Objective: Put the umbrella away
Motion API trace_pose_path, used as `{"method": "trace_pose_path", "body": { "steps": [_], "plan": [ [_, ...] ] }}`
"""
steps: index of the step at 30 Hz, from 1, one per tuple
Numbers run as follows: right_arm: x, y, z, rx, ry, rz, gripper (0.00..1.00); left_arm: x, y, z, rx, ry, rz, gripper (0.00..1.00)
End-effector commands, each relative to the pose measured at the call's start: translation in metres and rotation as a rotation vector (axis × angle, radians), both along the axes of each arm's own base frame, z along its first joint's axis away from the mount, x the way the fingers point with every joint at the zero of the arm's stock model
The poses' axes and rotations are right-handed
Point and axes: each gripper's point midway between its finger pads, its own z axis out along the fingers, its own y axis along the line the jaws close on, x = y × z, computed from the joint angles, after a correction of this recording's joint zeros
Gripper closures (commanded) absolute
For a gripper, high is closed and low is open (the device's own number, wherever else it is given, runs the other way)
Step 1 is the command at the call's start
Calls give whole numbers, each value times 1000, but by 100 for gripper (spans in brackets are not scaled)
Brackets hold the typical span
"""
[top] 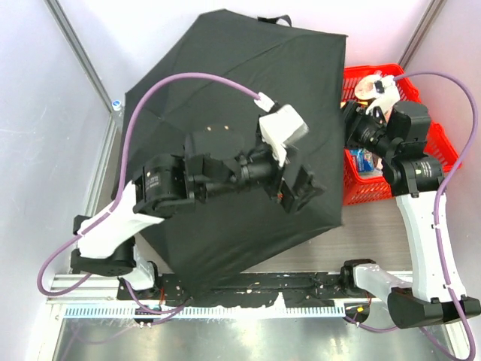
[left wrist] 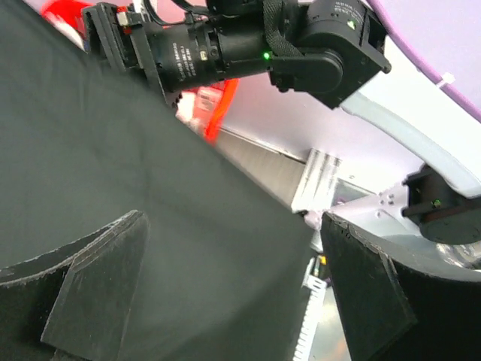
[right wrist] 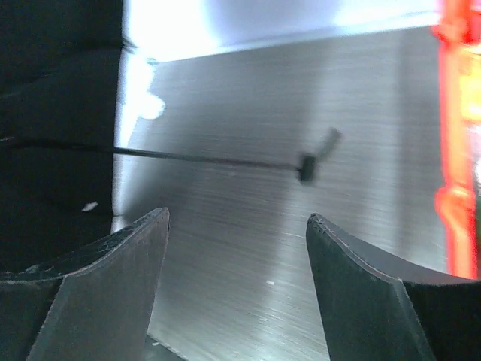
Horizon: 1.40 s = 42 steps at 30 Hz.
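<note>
Not much open room on the worktop (top: pixel 372 237): covered from the left edge almost to the right edge by the black umbrella (top: pixel 225 75), wide open, top side up. Only a bare patch of dull grey wood grain left at the front right. Boxed in at the far right corner by a red basket (top: pixel 443 154), just beside the cloth edge.

Up over the cloth near its right edge, the left hand (top: pixel 299 188): spread wide, holding nothing; hard to tell if brushing the cloth.

By the basket, at the cloth's right edge, the right hand (top: pixel 352 120): spread apart too, nothing pinched. Just past its fingers (right wrist: pixel 98 286), a thin rib tip (right wrist: pixel 307 167) poking out over bare grey wood grain, not touched.

Handle and pole hidden under the cloth. Things in the basket too blurry to name.
</note>
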Motion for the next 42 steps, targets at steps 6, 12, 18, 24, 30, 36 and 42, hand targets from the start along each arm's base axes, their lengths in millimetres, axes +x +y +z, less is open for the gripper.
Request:
{"method": "trace_pose_path", "body": {
  "steps": [6,12,18,24,30,36,42],
  "plan": [
    [-47,81,130,388,-262,457,22,8,51,55,83,-392,504,0],
    [-55,110,177,531,-357,599,23,5,39,29,478,-767,772,0],
    [-36,117,178,550,-342,565,24,15,39,34,521,-785,932,0],
    [-22,113,159,488,-301,487,25,34,53,28,462,-679,895,3],
    [-18,107,143,432,-271,424,25,55,73,29,427,-682,947,25],
    [-8,103,118,341,-228,376,24,69,90,33,431,-672,985,60],
    [13,58,62,33,-216,147,22,69,107,41,403,-653,987,79]
  ]
}}
